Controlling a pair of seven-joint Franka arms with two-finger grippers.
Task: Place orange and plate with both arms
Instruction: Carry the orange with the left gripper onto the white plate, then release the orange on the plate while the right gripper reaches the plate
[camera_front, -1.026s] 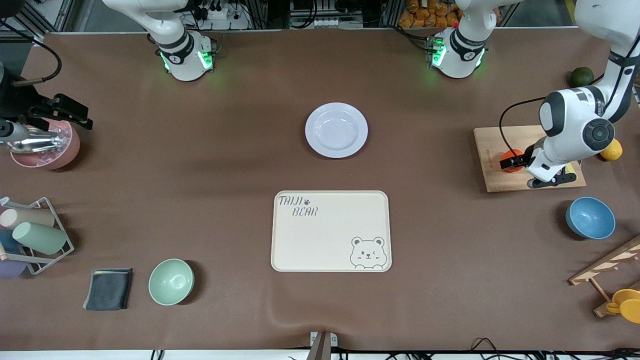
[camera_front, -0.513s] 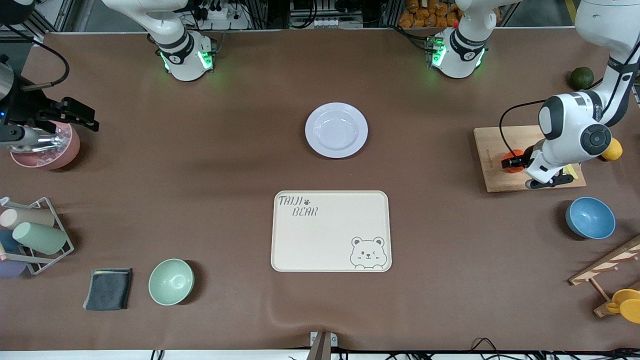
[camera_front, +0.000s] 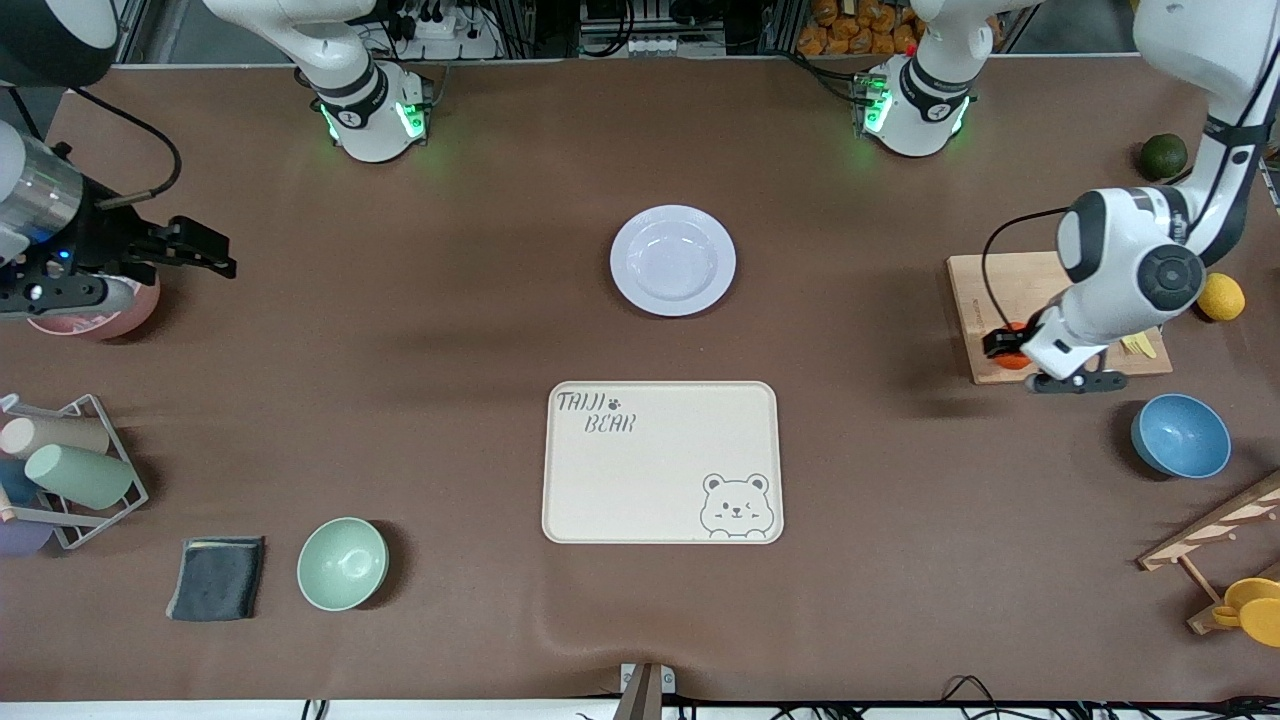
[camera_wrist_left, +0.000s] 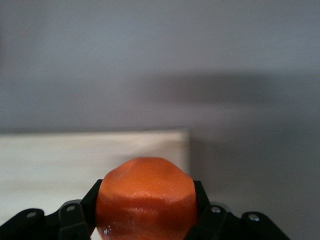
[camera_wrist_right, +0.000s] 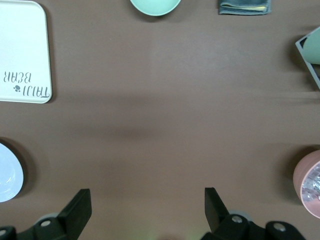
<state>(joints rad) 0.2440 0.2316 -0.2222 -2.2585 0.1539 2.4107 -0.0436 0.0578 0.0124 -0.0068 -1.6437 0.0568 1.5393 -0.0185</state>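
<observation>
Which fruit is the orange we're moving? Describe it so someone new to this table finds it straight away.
Start at the wooden cutting board toward the left arm's end of the table. Over the board's edge nearest the front camera, the left gripper is shut on the orange. It is bright red-orange and held, unlike the yellow lemon and dark green fruit resting on the table.

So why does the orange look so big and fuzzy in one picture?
In the left wrist view the orange sits right against the camera, held by the left gripper, so it looks huge and the wooden board is blurred; the front view shows it small and sharp.
</observation>
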